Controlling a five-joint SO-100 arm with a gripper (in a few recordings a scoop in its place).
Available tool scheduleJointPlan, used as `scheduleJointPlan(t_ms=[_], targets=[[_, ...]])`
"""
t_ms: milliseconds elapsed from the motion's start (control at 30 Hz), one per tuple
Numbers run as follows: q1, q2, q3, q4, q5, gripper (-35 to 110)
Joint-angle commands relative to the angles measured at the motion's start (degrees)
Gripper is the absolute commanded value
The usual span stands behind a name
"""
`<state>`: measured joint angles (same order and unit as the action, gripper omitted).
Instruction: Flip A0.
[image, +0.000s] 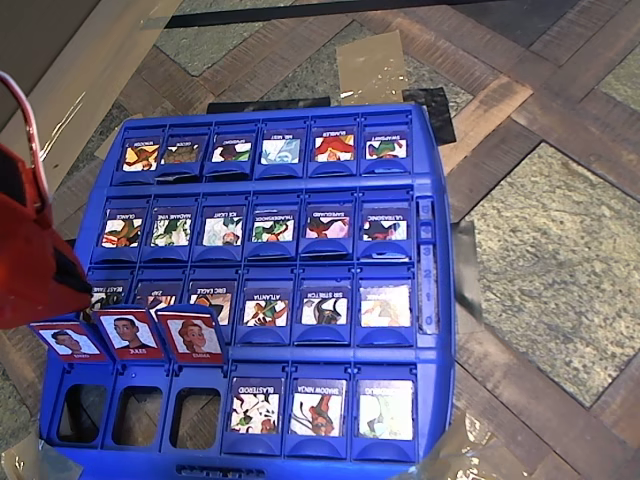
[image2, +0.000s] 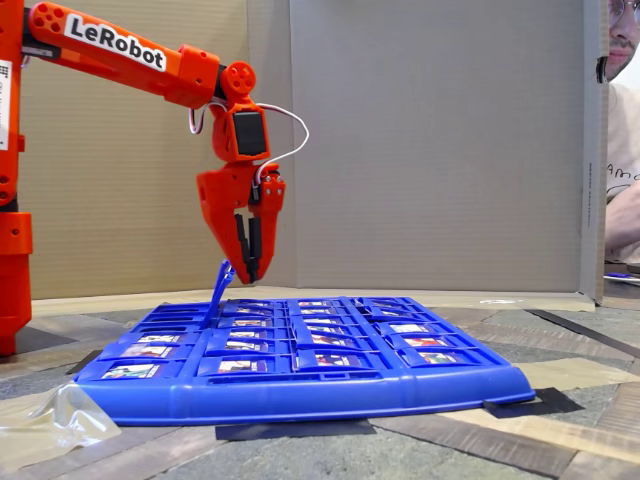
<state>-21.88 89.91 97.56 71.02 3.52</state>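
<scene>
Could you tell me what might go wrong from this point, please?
The hand hangs right beside a raised tile; a small slip could knock it back down. Three raised tiles stand side by side in the overhead view, so it may catch a neighbour. A hard push could shift the board, which seems held by tape.

Arm (image: 35, 250) cut by left edge, partly hiding leftmost third-row tile (image: 108, 292).
</scene>
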Motion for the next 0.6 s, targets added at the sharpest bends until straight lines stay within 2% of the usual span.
scheduleJointPlan(t_ms=[0, 200, 567], targets=[[-2.2, 2.7, -1.4, 0.4, 1.3, 1], [-5.0, 7.9, 2.8, 2.7, 1.1, 1], [-6.2, 18.2, 10.4, 10.5, -5.8, 1]])
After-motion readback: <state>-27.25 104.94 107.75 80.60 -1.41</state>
